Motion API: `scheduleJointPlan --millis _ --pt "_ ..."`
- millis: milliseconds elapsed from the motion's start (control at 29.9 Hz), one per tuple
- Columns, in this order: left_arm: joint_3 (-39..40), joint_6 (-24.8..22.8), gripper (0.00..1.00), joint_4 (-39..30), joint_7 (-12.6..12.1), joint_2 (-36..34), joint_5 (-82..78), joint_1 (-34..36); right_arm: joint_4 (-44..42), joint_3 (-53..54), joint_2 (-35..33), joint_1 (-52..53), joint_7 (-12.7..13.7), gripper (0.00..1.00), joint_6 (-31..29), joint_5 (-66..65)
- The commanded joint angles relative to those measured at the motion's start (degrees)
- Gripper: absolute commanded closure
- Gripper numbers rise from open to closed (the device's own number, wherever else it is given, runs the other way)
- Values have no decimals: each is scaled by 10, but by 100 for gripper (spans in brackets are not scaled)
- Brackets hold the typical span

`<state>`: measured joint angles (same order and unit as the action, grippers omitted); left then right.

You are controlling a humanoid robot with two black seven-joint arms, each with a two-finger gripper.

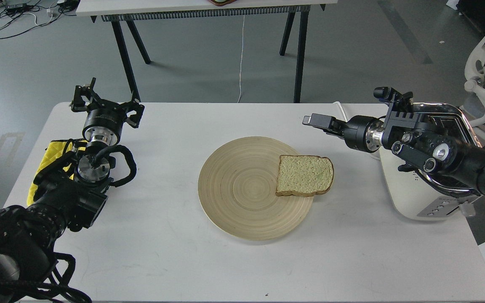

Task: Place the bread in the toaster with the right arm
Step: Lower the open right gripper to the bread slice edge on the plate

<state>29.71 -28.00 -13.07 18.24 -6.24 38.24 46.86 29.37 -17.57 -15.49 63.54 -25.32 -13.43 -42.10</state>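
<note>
Checking the spatial relation before I command the reach: the bread (305, 175) lies flat on the right edge of the round wooden plate (242, 189), its crust overhanging the rim slightly toward the toaster (425, 198). My right gripper (316, 121) hangs above the white table (183, 261), up and slightly right of the slice as the head view frames it, and apart from it. The slice therefore lies toward me and a little to the left of the fingertips.

Right gripper state: I cannot tell. It is seen from the side, its fingers merging into one dark block; nothing is held in it.

The right arm (436, 151) crosses over the toaster's chrome top, hiding most of the slots. The toaster stands at the table's right edge, near the plate but not touching it.

Long axis: the slice is near square, with its domed crust edge pointing right, toward the toaster.

Nearer arm: the right, clearly. My left gripper (107, 107) sits well apart at the table's far left, fingers spread and empty, with a yellow cloth (55, 158) beside that arm.

Judgement: the task has not begun; the bread is ungrasped. The coming move calls for bringing the gripper down and back toward the slice's overhanging edge.
</note>
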Motion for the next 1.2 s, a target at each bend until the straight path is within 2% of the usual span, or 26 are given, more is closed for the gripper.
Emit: scheduleJointPlan --millis 0,268,535,669,1171 --pt "0 0 0 0 0 0 0 0 2 -11 -2 -2 0 1 -1 1" --pt "0 0 0 1 0 0 0 0 7 -16 -9 -8 0 1 2 10" --pt "0 0 0 0 0 0 0 0 40 77 -16 -45 5 1 0 13" --pt "0 0 0 1 0 0 0 0 95 81 -54 -50 34 1 3 14" --pt "0 0 0 1 0 0 0 0 119 83 -67 -64 67 1 8 13"
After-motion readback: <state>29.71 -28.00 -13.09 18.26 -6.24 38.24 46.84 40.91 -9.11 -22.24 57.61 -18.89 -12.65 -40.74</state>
